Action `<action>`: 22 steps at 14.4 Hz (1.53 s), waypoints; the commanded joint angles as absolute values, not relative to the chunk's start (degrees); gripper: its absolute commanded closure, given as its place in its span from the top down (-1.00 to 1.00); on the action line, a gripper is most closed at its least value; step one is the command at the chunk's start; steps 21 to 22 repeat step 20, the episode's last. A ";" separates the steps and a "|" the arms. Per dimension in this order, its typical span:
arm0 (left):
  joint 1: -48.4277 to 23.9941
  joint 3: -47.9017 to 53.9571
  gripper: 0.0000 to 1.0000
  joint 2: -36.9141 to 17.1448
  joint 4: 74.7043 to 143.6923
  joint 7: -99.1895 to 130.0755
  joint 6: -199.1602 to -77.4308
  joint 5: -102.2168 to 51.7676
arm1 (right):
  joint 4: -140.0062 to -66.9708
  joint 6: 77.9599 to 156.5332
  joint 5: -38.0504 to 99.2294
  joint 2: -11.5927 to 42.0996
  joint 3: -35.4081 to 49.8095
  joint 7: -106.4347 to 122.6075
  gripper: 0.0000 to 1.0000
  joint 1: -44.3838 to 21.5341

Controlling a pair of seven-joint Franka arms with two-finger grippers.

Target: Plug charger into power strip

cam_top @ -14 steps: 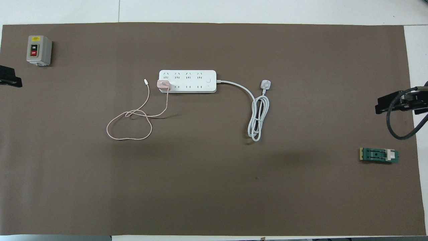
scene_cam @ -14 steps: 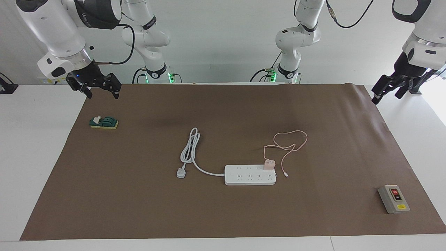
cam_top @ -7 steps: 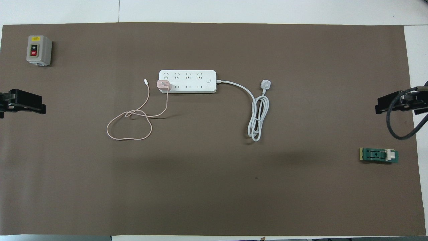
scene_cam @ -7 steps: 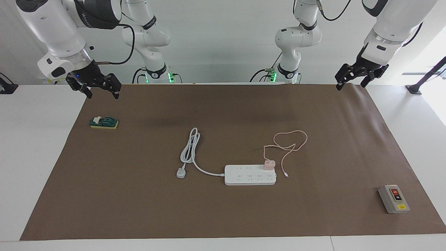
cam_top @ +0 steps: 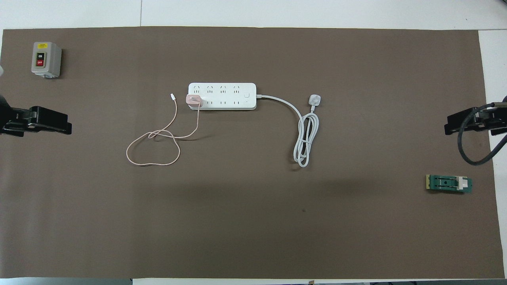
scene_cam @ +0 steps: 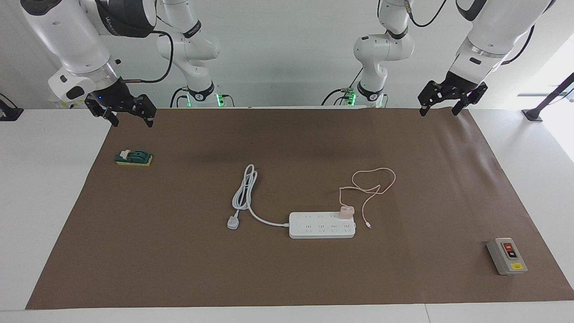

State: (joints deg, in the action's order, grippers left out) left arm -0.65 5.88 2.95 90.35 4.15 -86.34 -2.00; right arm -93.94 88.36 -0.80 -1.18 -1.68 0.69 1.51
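Charger (scene_cam: 345, 211) sits on the power strip (scene_cam: 322, 225), at the strip's end toward the left arm's end of the table, on the socket row nearer the robots. Cube stands upright on the strip face; whether its pins are fully seated cannot be read from either view. Its pink cable (cam_top: 152, 148) leaves the cube, runs toward the robots into a loose loop on the brown mat (cam_top: 253, 221), then returns to a tiny connector (cam_top: 172, 96) lying just beside the strip's end.

Left gripper (scene_cam: 441, 101) hangs empty in the air over the mat's left-arm end, about midway along it, fingers spread apart. In the facing view the charger lies at about 7 o'clock from it, well apart. In the overhead view only the dark finger body (cam_top: 37, 120) shows, the rest cut off by the frame edge; there the charger is at about 3 o'clock from it.

Right gripper (scene_cam: 127, 115) waits over the middle of the mat's edge at the right arm's end, fingers apart, empty. Overhead it is partly cut off and crossed by a black hose (cam_top: 471, 148).

White plug (scene_cam: 232, 222) and coiled cord (scene_cam: 245, 190) lie off the strip's other end. Grey switch box (scene_cam: 506, 255) at 4 o'clock from the strip; green block (scene_cam: 133, 158) at 10 o'clock.
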 commanded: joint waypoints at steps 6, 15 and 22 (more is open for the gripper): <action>-2.99 3.60 1.00 4.31 92.64 1.67 -86.31 -2.37 | -95.45 88.07 -1.32 -2.72 -2.02 1.49 1.00 1.23; -4.39 3.43 1.00 4.57 93.69 2.37 -86.84 -2.02 | -95.45 88.07 -1.32 -2.72 -1.93 1.49 1.00 1.23; -4.39 3.43 1.00 4.57 93.60 2.29 -86.84 -2.02 | -95.45 88.07 -1.32 -2.72 -2.02 1.49 1.00 1.23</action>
